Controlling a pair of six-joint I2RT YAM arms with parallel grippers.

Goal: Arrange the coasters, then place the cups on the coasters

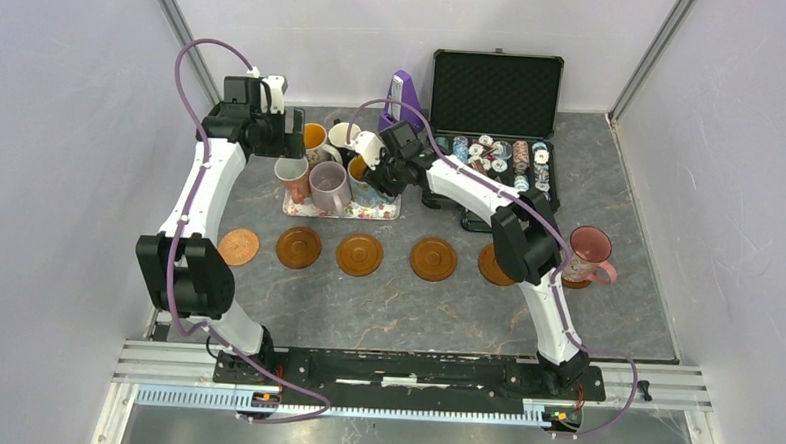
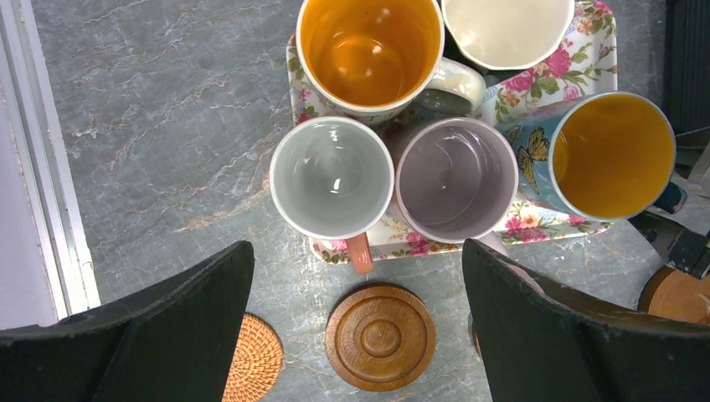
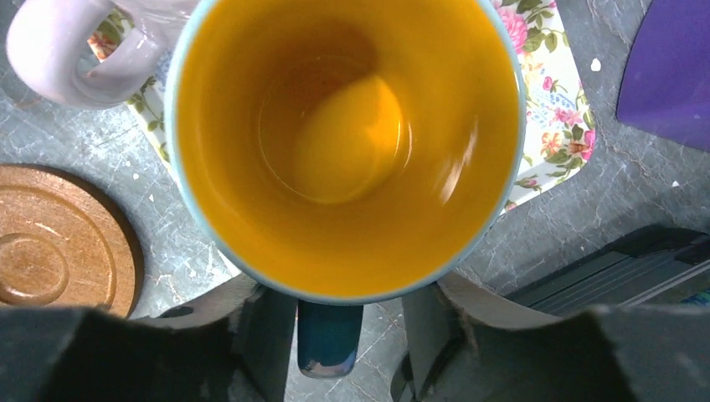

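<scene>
Straddling the dark handle (image 3: 329, 342) of the blue cup (image 3: 347, 142), the right gripper (image 3: 345, 314) has its fingers (image 3: 266, 339) one each side. They're apart, not clamped. One looks to touch the handle, and a sliver of table shows btwn the handle and the other. The cup is upright, orange inside, on a corner of the flowered tray (image 3: 548, 126) at the back of the table. A lilac cup (image 3: 75, 88) is just beside it, and a purple object (image 3: 670, 67) is near on the other side.

The left gripper (image 2: 358, 251) hangs over the same tray, fingers (image 2: 167, 335) wide apart, holding nothing. Below it are four more cups, incl. a black cup with a white inside (image 2: 332, 176), packed rim to rim.

In front of the tray a row of coasters (image 1: 359, 254) runs across the table. A pink cup (image 1: 588, 253) sits on the one at the far right end. The others look bare, so approx one cup of six is placed.

Risks, as I judge them:
- The handle is a narrow hold, so the cup may swing or tip once lifted, esp. if gripped off-centre.
- One finger meeting the handle first could shove the cup into the lilac one or drag the tray.
- Both arms crowd the tray, so a lift toward the left one could knock it.
</scene>
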